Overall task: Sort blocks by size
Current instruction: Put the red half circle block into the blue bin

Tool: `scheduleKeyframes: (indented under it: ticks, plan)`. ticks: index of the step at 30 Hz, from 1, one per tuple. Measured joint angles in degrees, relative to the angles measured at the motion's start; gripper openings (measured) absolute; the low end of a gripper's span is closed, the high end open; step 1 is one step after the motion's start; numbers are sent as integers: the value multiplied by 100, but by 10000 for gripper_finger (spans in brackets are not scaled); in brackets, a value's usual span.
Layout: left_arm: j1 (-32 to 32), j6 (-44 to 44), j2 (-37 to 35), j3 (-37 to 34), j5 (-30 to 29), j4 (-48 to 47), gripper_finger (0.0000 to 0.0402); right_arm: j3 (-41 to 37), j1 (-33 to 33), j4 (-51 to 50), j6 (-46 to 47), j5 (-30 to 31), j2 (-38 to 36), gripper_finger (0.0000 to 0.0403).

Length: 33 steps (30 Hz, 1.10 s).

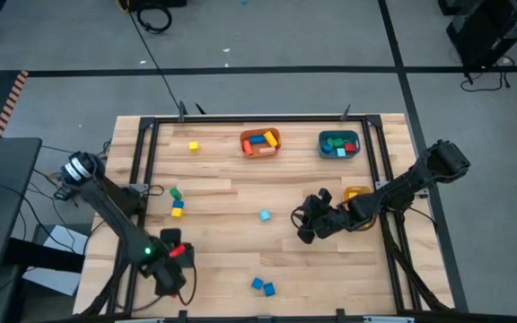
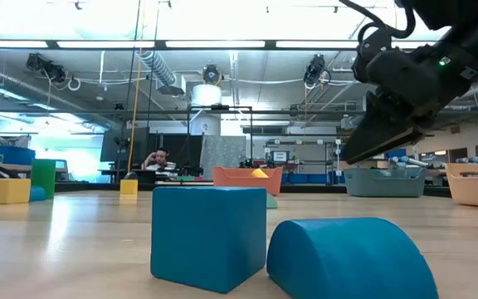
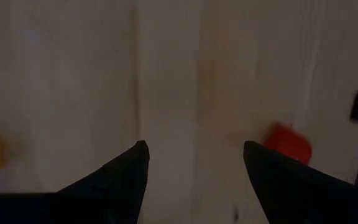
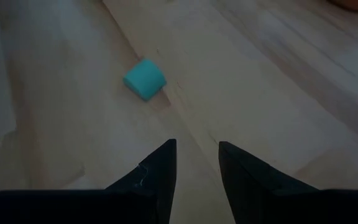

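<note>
Sorting is partly done: we see several blocks (image 1: 177, 204) loose on the table (image 1: 232, 260), both end effectors spread, empty.

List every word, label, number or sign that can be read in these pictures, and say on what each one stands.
None can be read.
Blocks: plain colour, no print visible.
Orange bin, teal bin: no label visible.
Table: bare wood, no marks.
Left gripper, right gripper: no brand visible.
Room behind the table, low view: any screens and signs there are too small to read.
</note>
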Motion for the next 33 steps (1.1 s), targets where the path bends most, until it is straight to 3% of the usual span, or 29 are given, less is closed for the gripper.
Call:
scheduleKeyframes:
  ticks: [3,12,33]
  plan:
    - [-166,-43,386,218,283,-37,269,0,-44,0,0,0,0,133]
    - [-599,26,1199,1133,246,-318,268,0,-69,4,10,-1,0,134]
    - [-1007,471,1666,893,241,377,268,0,-69,92,20,-16,-2,132]
